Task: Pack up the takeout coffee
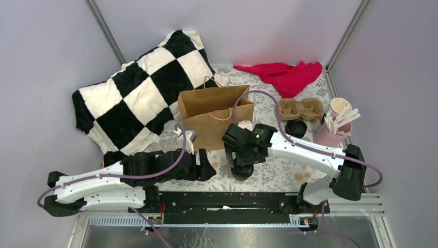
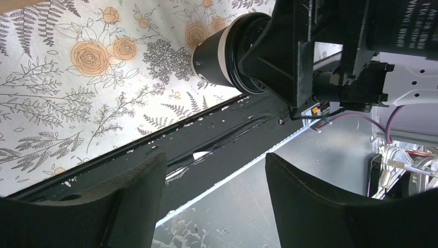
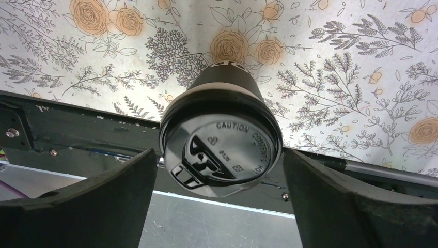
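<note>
One takeout coffee [image 3: 222, 150], a black cup with a round black lid, stands upright on the floral cloth near the table's front edge. My right gripper [image 3: 219, 155] is open around its lid, with a gap on each side and neither finger touching. From above, that cup [image 1: 241, 173] is mostly hidden under the right gripper [image 1: 241, 164]. A black lid lies by the cardboard carrier. My left gripper [image 1: 206, 168] hovers just left of the right one. It is open and empty [image 2: 216, 157] and faces the cup [image 2: 222, 54].
A brown paper bag [image 1: 214, 116] stands open behind both grippers. A cardboard cup carrier [image 1: 301, 108], a white paper cup [image 1: 339, 107] and a pink cup of stirrers [image 1: 330, 133] sit at the right. A checkered pillow [image 1: 139, 98] lies at back left, a red cloth [image 1: 286, 75] at the back.
</note>
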You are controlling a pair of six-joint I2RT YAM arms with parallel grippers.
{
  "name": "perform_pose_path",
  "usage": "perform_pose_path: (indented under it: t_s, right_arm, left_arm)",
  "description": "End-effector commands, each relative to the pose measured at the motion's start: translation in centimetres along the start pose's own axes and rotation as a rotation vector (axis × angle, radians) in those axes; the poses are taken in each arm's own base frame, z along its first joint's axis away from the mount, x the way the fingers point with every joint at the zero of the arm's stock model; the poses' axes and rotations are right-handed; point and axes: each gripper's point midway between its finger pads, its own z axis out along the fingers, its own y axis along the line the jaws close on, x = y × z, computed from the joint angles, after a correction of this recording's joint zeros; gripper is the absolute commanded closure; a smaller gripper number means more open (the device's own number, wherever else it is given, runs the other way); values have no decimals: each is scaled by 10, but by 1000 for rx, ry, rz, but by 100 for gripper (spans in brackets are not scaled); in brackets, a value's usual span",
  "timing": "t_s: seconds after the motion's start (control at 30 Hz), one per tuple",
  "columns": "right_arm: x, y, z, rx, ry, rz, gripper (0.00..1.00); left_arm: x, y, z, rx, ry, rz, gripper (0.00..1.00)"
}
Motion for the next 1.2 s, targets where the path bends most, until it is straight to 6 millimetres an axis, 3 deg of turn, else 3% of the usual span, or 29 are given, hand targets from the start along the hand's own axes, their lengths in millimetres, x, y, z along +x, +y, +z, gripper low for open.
perform_pose_path:
  t_s: [0.0,0.23,0.43,0.57,0.63,0.83,1.0,1.1,1.17]
  right_arm:
    - [-11,3,-15,-1,-48,13,0]
    - [-8,-7,-49,-66,-76,31,0]
    - [18,-42,-70,-135,-96,3,0]
    - [36,-53,-53,-214,-94,-9,1]
    - [42,-56,-41,-248,-79,17,8]
    - [35,-30,-25,-600,-43,110,14]
    - [28,-33,-20,-663,-36,137,17]
    - [23,-40,-14,-681,-17,159,27]
    - [17,-41,-12,-713,-14,169,29]
  left_arm:
    - [-4,-11,-2,19,-2,9,25]
    - [-1,-17,5,3,26,25,24]
    - [2,-29,14,33,35,12,30]
    - [6,-44,25,72,25,-11,32]
    - [13,-50,29,71,36,-9,33]
    - [36,-59,41,64,91,-29,32]
    - [28,-68,43,106,47,-65,26]
    - [30,-74,54,133,61,-93,25]
    - [32,-74,63,119,80,-100,26]
